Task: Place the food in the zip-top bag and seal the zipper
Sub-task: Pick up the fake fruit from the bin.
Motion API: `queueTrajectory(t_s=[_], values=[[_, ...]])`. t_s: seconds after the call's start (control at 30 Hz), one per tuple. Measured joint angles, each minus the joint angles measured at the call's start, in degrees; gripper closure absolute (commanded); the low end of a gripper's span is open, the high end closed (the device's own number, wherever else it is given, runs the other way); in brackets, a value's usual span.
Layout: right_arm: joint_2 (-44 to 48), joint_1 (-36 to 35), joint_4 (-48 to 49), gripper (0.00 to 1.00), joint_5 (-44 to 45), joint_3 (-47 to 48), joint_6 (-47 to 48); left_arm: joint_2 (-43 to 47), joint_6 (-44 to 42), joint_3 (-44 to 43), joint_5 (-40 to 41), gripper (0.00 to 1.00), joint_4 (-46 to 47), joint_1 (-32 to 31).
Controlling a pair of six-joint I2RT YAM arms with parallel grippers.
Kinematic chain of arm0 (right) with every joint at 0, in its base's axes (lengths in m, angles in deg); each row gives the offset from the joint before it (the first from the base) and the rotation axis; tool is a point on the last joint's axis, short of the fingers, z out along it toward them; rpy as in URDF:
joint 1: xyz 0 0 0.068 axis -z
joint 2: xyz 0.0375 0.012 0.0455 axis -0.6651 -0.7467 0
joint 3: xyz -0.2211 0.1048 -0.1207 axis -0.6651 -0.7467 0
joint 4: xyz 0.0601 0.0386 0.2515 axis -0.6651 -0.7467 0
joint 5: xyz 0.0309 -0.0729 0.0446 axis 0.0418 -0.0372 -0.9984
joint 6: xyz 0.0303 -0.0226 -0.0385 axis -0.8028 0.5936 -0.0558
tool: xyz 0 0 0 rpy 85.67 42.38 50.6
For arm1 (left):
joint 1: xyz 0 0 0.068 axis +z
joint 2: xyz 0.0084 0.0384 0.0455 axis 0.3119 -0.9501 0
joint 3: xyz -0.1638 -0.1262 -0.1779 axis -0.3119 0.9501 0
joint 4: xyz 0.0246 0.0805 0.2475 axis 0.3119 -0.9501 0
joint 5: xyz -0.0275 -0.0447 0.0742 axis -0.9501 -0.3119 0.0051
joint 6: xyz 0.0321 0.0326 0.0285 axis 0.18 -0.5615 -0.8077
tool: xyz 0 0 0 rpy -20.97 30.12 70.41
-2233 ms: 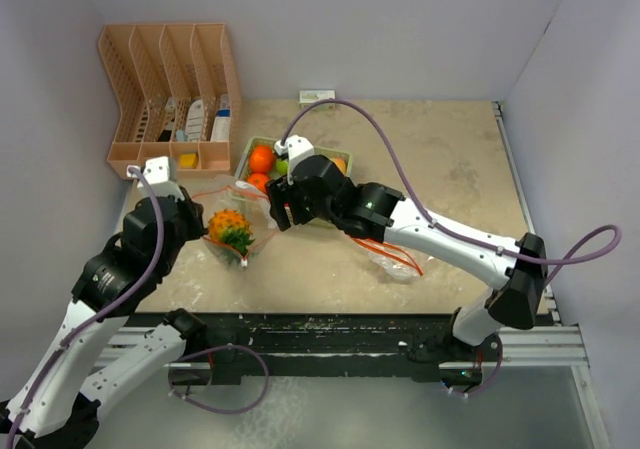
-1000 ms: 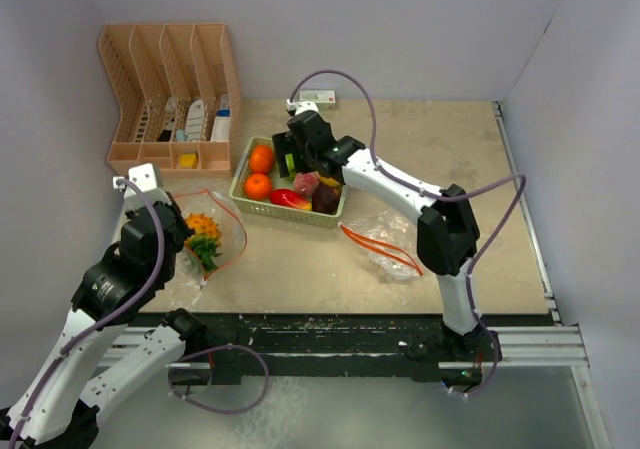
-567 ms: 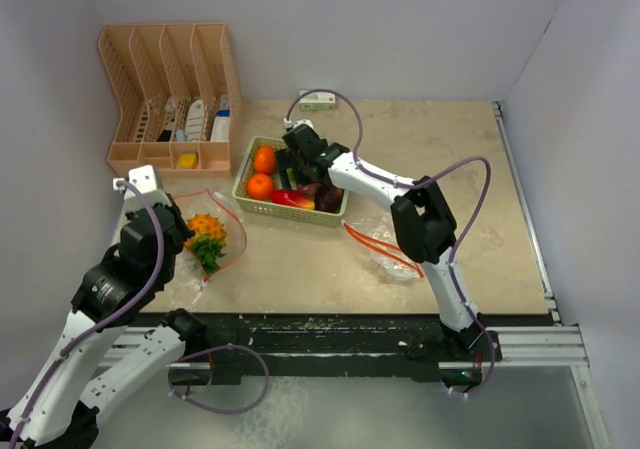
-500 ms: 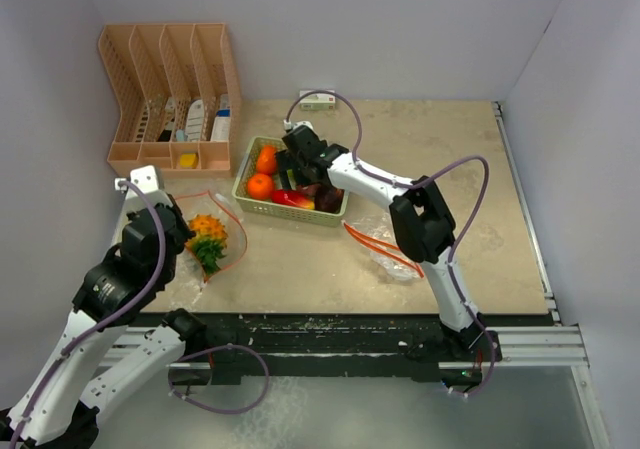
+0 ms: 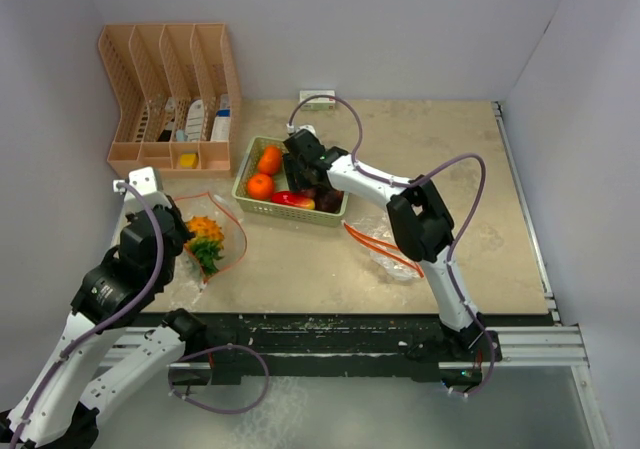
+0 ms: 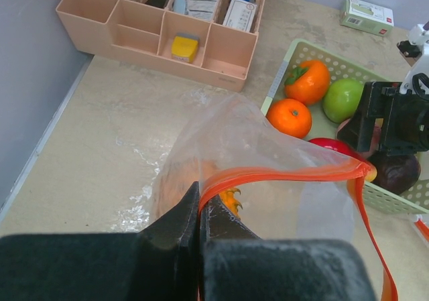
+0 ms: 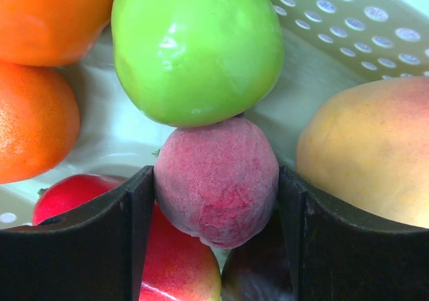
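While in basket (image 7: 348, 26), fruit (image 7: 216, 180) between pincer (image 7: 216, 204)

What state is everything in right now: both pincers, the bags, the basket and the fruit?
Left pincer, shut on the bag's orange zipper edge.
Bag, mouth open, unsealed.
Pineapple, already inside the bag.
Right pincer, down in the basket, shut on the pink fruit.
Pink fruit, gripped, not yet lifted out.
Basket, holding several fruits.
Second bag, lying flat, unheld.
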Motion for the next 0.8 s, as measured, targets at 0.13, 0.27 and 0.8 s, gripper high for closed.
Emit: queueTrajectory(t_s=[0.13,0.27,0.8], values=[[0.1,0.0,0.3,0.61,0.7,-0.2,-0.1,0.0,0.0,0.0,-0.2,1.00,0.0,0.0],[2.2,0.0,1.0,0.62,0.7,-2.2,0.0,-0.4,0.1,0.2,-0.4,1.00,0.3,0.0],[38.3,-1.1,9.8,0.65,-9.2,-22.1,1.1,-12.0,0.5,2.6,-4.8,1.00,8.4,0.0]])
